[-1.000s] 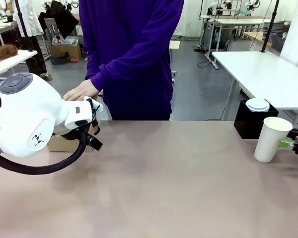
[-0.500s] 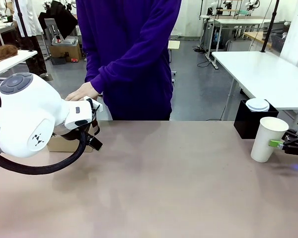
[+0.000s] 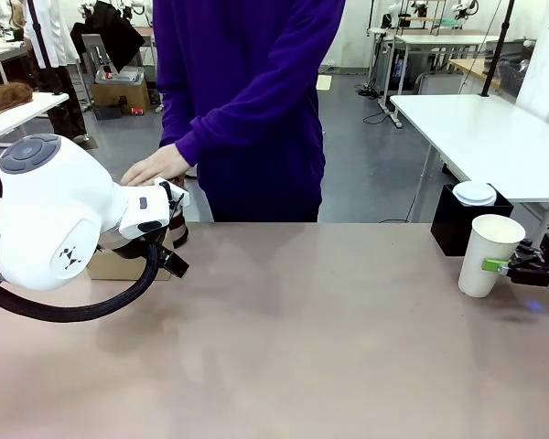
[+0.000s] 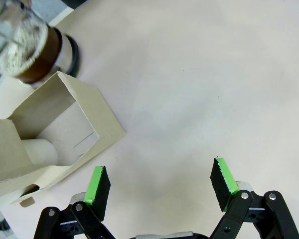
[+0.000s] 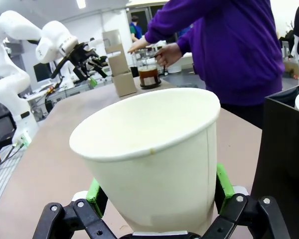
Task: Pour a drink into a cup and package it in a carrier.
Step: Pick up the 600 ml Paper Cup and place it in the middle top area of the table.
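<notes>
**Right end effector (image 3: 490, 265) gripping the cup; left end effector (image 4: 160, 181) spread wide**

At the bench's (image 3: 302, 347) right edge, the right end effector holds the tall plain white paper cup (image 3: 483, 255). The cup is upright and empty. In the right wrist view the green pads (image 5: 222, 182) press both sides of its lower wall, and the cup's base is cut off below. In the front view only one pad can be seen, and the arm runs out of frame.

Just behind the cup stands a black box (image 3: 456, 225) with white lids (image 3: 475, 193) on top.

The left end effector hangs over bare bench with nothing between its fingers. In the front view it is largely hidden behind its own white arm.

The small brown cardboard carrier (image 4: 65, 124) lies just beside the left end effector's fingers. One square pocket holds a pale rounded shape that is too cropped to identify. In the front view only a strip of the carrier (image 3: 119, 266) shows beneath the arm.

The clear glass pitcher (image 5: 148, 73) stands next to the carrier at the far left. It contains the dark brown drink (image 5: 148, 77). The person's hand (image 5: 167, 54) holds the pitcher. In the left wrist view the pitcher (image 4: 32, 52) is blurred and cropped.
</notes>
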`<action>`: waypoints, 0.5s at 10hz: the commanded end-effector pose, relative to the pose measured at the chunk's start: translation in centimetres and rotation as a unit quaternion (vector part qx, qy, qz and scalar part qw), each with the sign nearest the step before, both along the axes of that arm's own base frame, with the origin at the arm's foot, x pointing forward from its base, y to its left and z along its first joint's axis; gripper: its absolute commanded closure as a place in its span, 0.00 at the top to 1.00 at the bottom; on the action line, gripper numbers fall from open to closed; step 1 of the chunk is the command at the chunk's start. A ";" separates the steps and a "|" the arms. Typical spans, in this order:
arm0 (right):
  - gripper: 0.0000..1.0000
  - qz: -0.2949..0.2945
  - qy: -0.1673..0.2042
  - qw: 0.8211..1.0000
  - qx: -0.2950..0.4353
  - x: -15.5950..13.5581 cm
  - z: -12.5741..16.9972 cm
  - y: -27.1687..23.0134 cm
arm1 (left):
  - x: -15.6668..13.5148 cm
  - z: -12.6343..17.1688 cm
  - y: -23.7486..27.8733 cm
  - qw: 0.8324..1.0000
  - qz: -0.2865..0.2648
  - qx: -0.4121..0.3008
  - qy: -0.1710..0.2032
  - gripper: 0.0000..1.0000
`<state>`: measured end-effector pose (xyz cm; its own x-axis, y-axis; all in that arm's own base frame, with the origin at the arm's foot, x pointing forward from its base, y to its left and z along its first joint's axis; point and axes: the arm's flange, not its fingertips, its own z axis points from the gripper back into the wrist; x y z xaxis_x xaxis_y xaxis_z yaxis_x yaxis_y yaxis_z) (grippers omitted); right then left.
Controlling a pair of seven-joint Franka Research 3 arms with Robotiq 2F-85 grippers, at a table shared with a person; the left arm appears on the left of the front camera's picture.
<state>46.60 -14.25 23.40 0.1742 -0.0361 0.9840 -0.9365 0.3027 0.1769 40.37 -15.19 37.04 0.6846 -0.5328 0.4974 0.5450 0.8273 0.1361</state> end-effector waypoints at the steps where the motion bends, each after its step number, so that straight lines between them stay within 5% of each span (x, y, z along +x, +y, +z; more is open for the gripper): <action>1: 0.80 -0.007 0.009 1.000 0.006 0.5 -0.3 0.4 | 0.0 0.0 0.0 1.000 0.000 0.000 0.000 1.00; 2: 0.80 -0.006 0.040 0.999 0.021 0.6 0.0 -0.2 | 0.0 0.0 0.0 1.000 0.000 0.000 0.000 1.00; 3: 0.80 0.000 0.002 1.000 0.001 0.0 -0.2 0.0 | 0.0 0.0 0.0 1.000 0.000 0.000 0.000 1.00; 5: 0.80 0.000 0.002 1.000 0.001 0.0 -0.2 0.0 | 0.0 0.0 0.0 1.000 0.000 0.000 0.000 1.00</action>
<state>46.61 -14.34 23.16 0.1956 -0.0454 0.9796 -0.9326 0.3003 0.2001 40.37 -15.19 37.05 0.6846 -0.5328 0.4975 0.5450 0.8273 0.1361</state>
